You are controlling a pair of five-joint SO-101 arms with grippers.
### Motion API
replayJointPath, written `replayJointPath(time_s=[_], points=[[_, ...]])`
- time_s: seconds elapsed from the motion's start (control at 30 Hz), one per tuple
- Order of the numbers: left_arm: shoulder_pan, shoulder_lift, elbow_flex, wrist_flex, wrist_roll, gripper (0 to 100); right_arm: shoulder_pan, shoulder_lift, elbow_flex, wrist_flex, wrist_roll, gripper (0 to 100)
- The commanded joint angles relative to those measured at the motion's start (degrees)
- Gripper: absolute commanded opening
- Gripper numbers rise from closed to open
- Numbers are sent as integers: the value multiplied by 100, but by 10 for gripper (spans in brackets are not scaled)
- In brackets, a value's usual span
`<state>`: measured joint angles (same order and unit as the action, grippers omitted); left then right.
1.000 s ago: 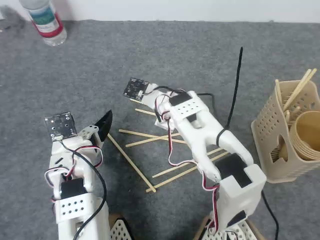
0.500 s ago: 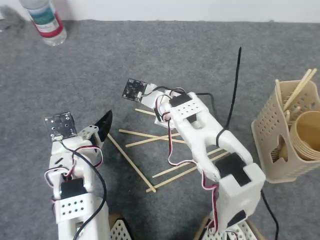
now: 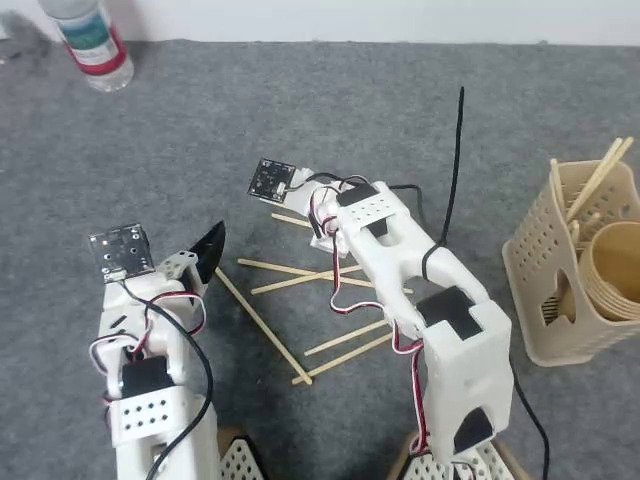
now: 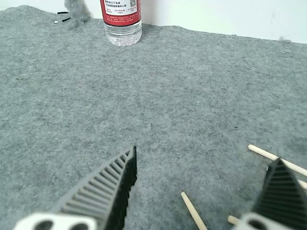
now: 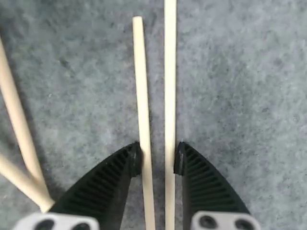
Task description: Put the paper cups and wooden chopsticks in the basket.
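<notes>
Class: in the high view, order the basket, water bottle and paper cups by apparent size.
Largest: the basket.
Then the water bottle and stacked paper cups, about alike: the picture's edge cuts the bottle, and the basket hides part of the cups.

Left end effector [image 4: 204, 160], jaws wide apart, right end effector [image 5: 158, 149], jaws narrowly parted

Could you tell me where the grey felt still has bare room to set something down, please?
Bare: the far grey felt between the clear plastic bottle with a red label and the black cable, and the strip between that cable and the beige slotted plastic basket. Crowded: the near middle, strewn with loose wooden chopsticks.
</notes>
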<state>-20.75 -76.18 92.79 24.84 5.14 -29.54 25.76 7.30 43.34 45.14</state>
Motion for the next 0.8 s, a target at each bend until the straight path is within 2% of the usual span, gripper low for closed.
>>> replayJointPath(time_s=[0.0,0.1,0.23,0.3,0.6,0.77], points=[[35,-79,-110,35,-44,386,110,-13,-255,40,62,122],[35,-79,-110,35,-44,386,110,-4,-255,40,70,110],[35,-79,-119,35,-44,386,119,-4,-255,40,70,2],[35,-79,-119,35,-44,386,119,-4,-246,40,70,28],[44,-79,-119,26,-44,386,127,-40,-229,75,62,8],[44,-79,-127,9,-44,386,-84,-593,-220,796,-35,8]])
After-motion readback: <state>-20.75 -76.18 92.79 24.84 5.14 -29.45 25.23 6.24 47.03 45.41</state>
